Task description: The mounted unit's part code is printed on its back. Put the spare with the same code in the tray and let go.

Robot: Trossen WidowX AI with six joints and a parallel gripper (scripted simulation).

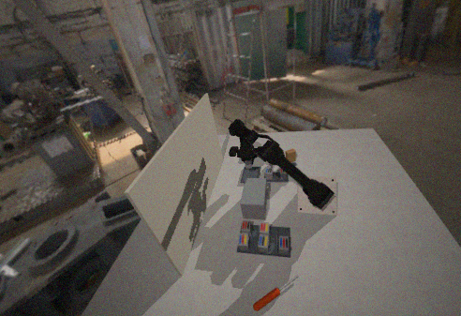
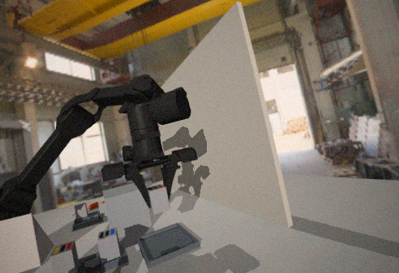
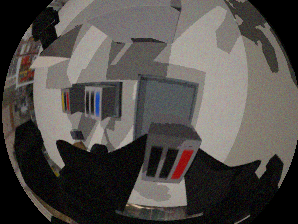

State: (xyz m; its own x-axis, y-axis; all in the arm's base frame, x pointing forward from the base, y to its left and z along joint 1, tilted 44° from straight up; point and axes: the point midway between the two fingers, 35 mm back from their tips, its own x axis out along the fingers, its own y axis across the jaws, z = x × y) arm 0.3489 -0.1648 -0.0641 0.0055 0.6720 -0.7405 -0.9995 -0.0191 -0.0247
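My gripper [image 1: 247,158] [image 2: 158,202] is shut on a white spare [image 2: 159,194] [image 3: 169,156] whose code strip shows black, black and red bars. It hangs above the dark grey tray [image 1: 250,174] [image 2: 168,241] [image 3: 166,104], a little clear of it. The mounted unit [image 1: 254,198] [image 2: 122,208], a plain grey box, stands just in front of the tray. A dark rack [image 1: 263,239] in front of the unit holds more spares with coloured codes; one with black, black and blue bars [image 2: 107,242] [image 3: 93,99] stands beside the tray.
A tall white panel [image 1: 183,189] [image 2: 231,127] stands along the left side, close to the tray. A second small stand [image 1: 276,173] and a tan block [image 1: 290,155] sit behind the unit. An orange-handled screwdriver [image 1: 272,295] lies near the front edge.
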